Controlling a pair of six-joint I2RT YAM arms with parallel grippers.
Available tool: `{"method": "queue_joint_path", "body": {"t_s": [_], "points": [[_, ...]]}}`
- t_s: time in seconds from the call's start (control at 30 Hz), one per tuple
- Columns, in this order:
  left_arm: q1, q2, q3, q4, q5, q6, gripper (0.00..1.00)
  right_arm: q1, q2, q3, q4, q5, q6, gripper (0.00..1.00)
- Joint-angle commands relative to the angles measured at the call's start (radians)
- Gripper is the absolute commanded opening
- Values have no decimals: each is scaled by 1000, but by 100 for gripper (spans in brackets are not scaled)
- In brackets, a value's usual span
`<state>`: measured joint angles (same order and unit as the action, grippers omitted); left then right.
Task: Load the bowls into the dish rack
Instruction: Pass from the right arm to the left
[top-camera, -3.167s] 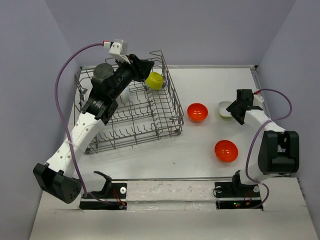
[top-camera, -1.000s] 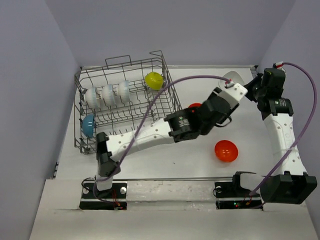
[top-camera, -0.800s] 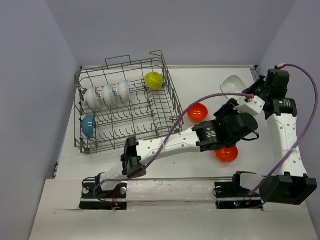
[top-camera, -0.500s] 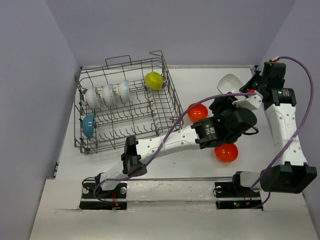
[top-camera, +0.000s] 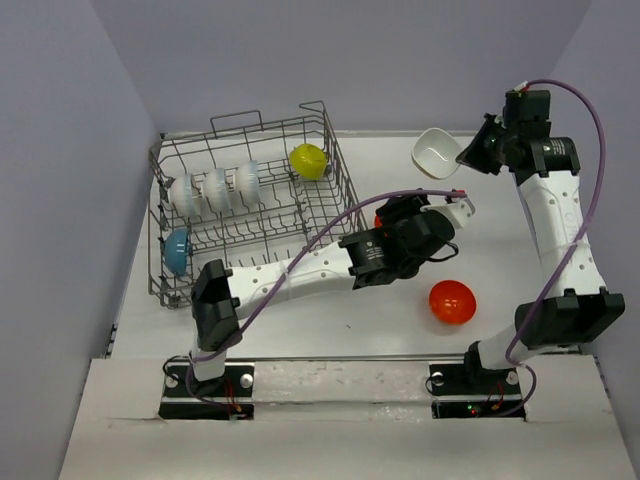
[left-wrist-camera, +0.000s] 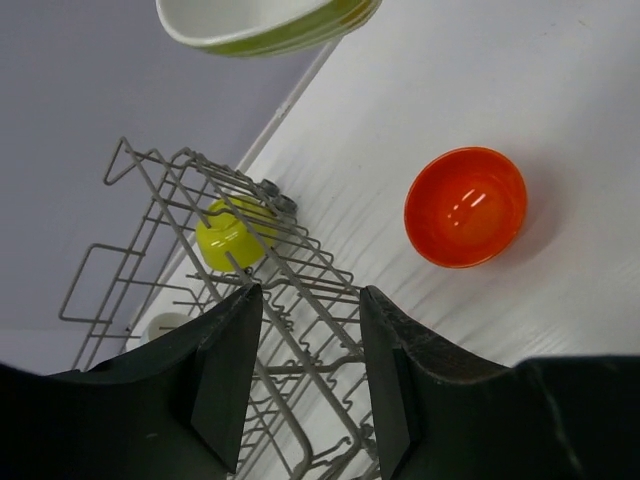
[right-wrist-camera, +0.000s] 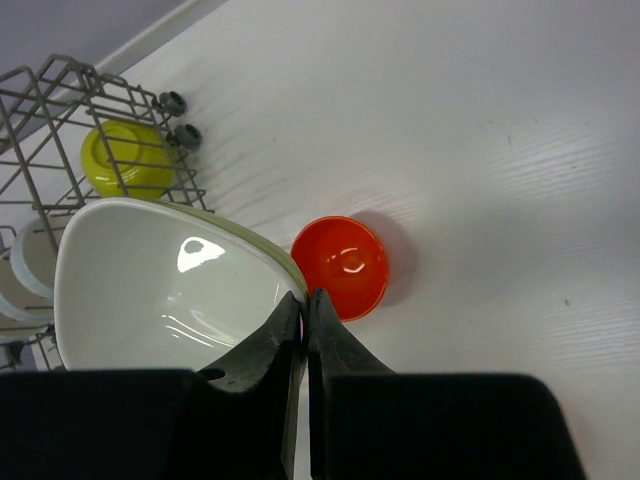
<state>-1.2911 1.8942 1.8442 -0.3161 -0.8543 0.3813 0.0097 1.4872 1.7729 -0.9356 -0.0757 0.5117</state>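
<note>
Up over the far right part of the table (top-camera: 490, 262), the right end effector (top-camera: 472, 152) is clamped on the rim of a white-and-green bowl (top-camera: 436, 152), white inside and yellow-green outside. The bowl is tilted in the air, clear of the table. In the right wrist view the two fingers (right-wrist-camera: 285, 330) are pinched together on that rim at its lower right edge.

The left arm (top-camera: 300, 272) stretches across the middle of the table. The left end effector (left-wrist-camera: 310, 300) has its fingers apart with nothing between them. It hangs near an orange bowl (left-wrist-camera: 465, 207) that sits upright on the table just right of the dish rack (top-camera: 250, 215). From above, the arm hides most of that bowl. A second orange bowl (top-camera: 451, 301) sits nearer the arm bases, apart from the first.

The dish rack stands on the far left part of the table. Three white bowls (top-camera: 215, 188) stand on edge in a row between its tines toward the far left side. A blue bowl (top-camera: 174, 250) leans against its left wall. A yellow-green bowl (top-camera: 309, 160) rests in its far right corner.
</note>
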Motion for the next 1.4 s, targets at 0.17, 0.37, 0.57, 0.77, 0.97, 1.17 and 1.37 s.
{"method": "queue_joint_path", "body": {"t_s": [0.17,0.37,0.57,0.77,0.97,1.17,1.37], "points": [[-20,-116,-100,233,-5,278,54,145,100,146,-100,31,-32,1],[-51,-159,-186,351,-8,393,53,165,120,166,-147,57,-50,1],[-51,-165,-194,354,-6,426,53,174,128,200,-216,24,-73,1],[-51,-144,-148,279,26,433,53,208,137,258,-262,5,-81,1],[-31,-110,-66,189,107,421,52,246,156,261,-273,11,-94,1],[-4,-93,-33,170,184,427,52,282,180,261,-276,36,-107,1],[35,-52,32,29,256,380,51,291,176,249,-279,36,-118,1]]}}
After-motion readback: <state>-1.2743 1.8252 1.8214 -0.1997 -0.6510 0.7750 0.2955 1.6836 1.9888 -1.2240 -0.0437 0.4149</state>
